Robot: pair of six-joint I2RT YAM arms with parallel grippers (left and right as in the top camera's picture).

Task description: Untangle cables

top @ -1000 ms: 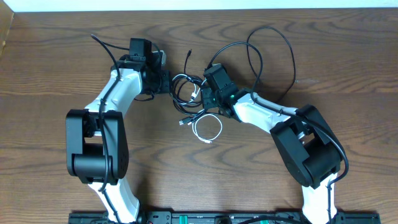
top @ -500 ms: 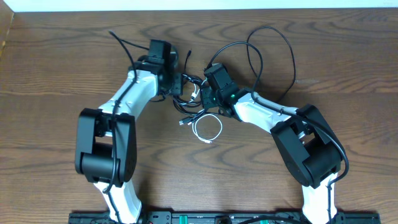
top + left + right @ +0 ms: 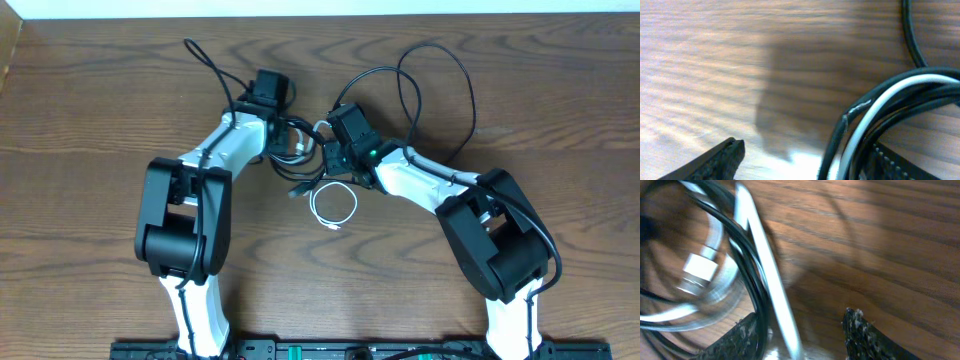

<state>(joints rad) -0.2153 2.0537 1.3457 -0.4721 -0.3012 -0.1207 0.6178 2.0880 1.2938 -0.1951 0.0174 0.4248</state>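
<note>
In the overhead view, the cables lay bunched in a knot on the worktop, directly between the left tool and the right tool, both of which sat at the edges of the knot. One black cable swung out in wide loops behind the right tool, and the white cable formed a small loop just beyond that tool's tip, so we judged the sorting barely begun: no cord lay wholly apart from the others. In the left wrist view, the left tool stood wide and gripped nothing. A bundle of black strands and one white strand curved between its fingers, close against the right-hand one. In the right wrist view, the right tool stood partly apart. The white cable ran between its fingers, hard by the left-hand one, with clear worktop on the other side, so we judged it unclamped. A blurred metal plug lay ahead among black strands. Every separation seemed left to do.
</note>
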